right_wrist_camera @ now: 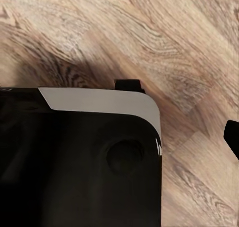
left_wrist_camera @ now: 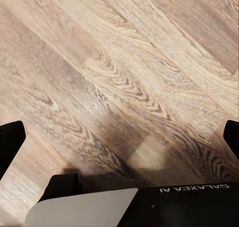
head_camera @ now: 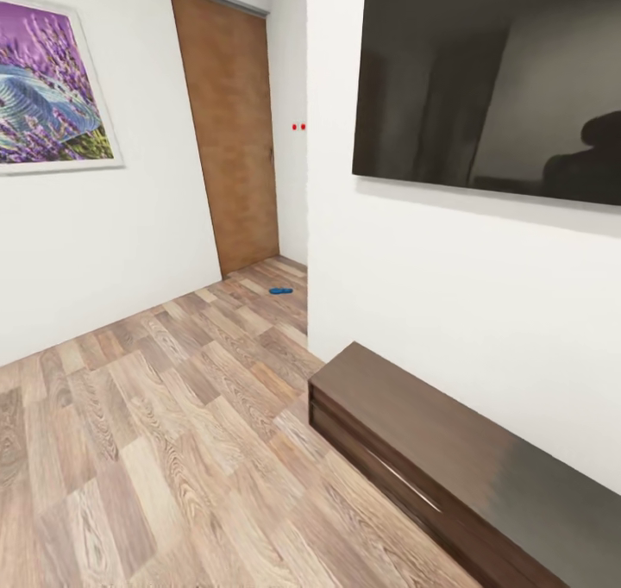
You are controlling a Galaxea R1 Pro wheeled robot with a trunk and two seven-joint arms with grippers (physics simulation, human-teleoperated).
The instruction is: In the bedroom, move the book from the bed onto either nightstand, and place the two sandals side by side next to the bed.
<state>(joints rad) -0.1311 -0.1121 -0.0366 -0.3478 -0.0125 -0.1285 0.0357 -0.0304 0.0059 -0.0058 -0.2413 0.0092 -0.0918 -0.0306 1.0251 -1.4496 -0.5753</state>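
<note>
Small bright blue sandal (head_camera: 280, 291)

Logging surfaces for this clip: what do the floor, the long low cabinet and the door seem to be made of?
Floor: wood planks, grain visible, matte light brown. Long low cabinet: dark brown wood look, smooth and slightly glossy on top. Door: mid-brown wood or veneer, flat and matte; the render leaves that open.

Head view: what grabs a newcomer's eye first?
Likely the big dark wall-mounted screen at upper right, above the long dark low cabinet against the white wall. At left hangs a purple lavender picture; beyond it stands a brown wooden door. Far off on the wood-plank floor near that door lies one small bright blue sandal.
</note>
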